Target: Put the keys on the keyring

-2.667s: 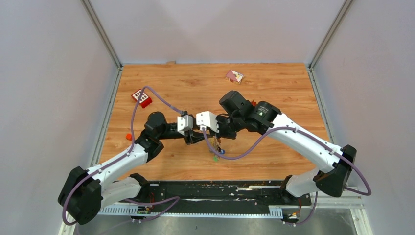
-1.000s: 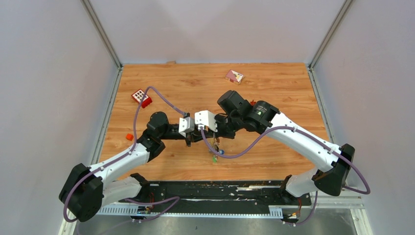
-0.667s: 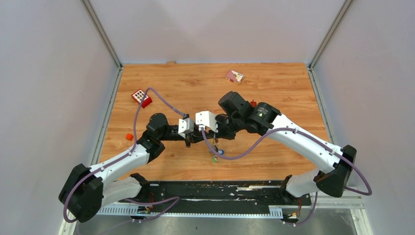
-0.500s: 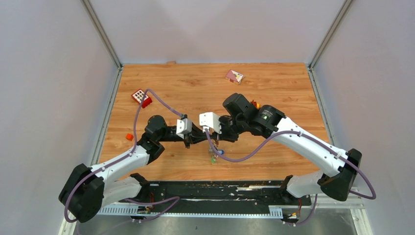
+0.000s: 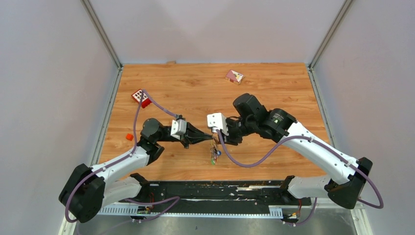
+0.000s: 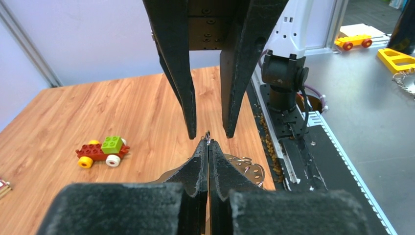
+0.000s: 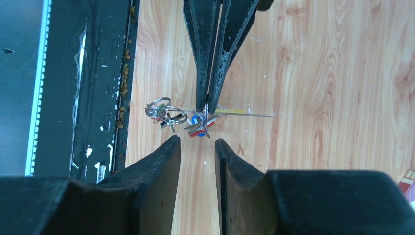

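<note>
Tabletop [image 5: 195, 88], keys [image 7: 198, 125] at left end effector [image 7: 206, 105]

bright, even light falls from overhead in all three views, leaving only soft, short shadows on the wooden tabletop [image 5: 274, 83]. the top view is sharp throughout. in both wrist views the near fingers [image 6: 122, 205] blur (too close to focus), while the background is crisp.

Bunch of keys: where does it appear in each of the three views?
Top external: the bunch of keys is at centre, below the left gripper.
Left wrist: mostly hidden below the shut fingers; a silvery part shows right of them.
Right wrist: centre, at those fingers' tips.
Shared landmark: left gripper's shut fingers.
</note>
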